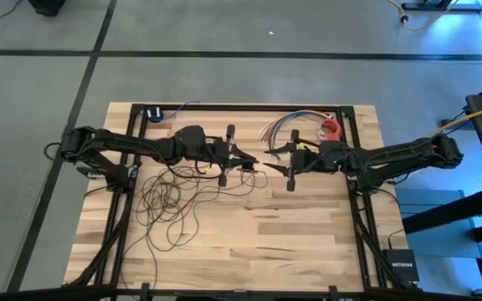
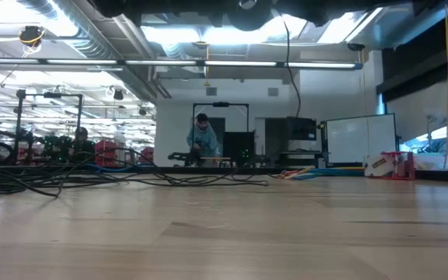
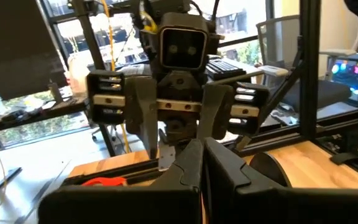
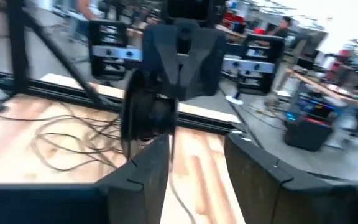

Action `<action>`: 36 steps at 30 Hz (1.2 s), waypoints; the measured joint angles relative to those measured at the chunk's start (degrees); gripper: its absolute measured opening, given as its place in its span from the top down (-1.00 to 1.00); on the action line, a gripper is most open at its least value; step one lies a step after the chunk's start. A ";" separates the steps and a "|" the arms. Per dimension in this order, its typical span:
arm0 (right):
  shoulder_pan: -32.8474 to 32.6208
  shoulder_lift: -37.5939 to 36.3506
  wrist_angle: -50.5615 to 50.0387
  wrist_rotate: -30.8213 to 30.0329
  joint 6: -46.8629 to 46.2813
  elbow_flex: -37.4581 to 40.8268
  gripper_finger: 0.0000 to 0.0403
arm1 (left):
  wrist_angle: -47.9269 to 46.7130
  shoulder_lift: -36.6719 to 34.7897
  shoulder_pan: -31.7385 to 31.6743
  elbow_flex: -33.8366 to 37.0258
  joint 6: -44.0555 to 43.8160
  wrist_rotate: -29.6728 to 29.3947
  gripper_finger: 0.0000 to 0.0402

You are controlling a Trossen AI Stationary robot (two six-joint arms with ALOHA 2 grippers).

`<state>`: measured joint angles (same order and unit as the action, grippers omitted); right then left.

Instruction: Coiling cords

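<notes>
I see multicoloured wires [image 1: 279, 127] at the worktop's [image 1: 266, 242] far edge | red tape roll [image 1: 332, 128] just beside them | person [image 2: 202, 140] standing in the room beyond

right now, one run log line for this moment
left end effector: shut, mid-table | right end effector: open, facing it | cords: loose loops on table

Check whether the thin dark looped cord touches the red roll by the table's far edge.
Apart. The high view shows the thin dark looped cord sprawled on the table's left half, with the red roll well clear on the right half.
</notes>
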<state>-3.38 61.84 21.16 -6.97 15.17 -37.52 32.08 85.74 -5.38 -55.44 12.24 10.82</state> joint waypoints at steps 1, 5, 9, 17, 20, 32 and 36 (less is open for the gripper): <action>0.00 0.12 0.24 1.47 -0.34 0.00 0.20 | 0.08 -0.01 0.01 -0.01 -0.05 0.14 0.99; 0.00 3.22 3.49 1.63 -0.80 0.02 0.20 | 0.77 -0.01 0.05 -0.02 -0.07 0.20 0.99; 0.02 6.56 9.49 2.02 -0.51 0.00 0.20 | 1.01 -0.01 0.41 -0.02 0.10 0.31 0.99; 0.02 7.74 12.18 -0.83 0.47 0.02 0.22 | 0.67 -0.01 0.40 -0.02 0.23 0.45 0.99; 0.02 7.74 12.68 0.19 0.49 0.02 0.31 | 0.76 -0.01 0.42 -0.02 0.21 0.47 0.99; 0.02 7.74 12.20 0.53 0.54 0.02 0.81 | 1.09 -0.01 0.41 -0.02 0.19 0.45 0.99; 0.04 7.74 12.61 0.49 0.53 0.02 0.95 | 1.29 -0.01 0.41 -0.02 0.21 0.44 0.99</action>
<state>-3.33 69.58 33.77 -6.48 15.70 -37.50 33.37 85.73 -4.97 -55.46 12.45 11.26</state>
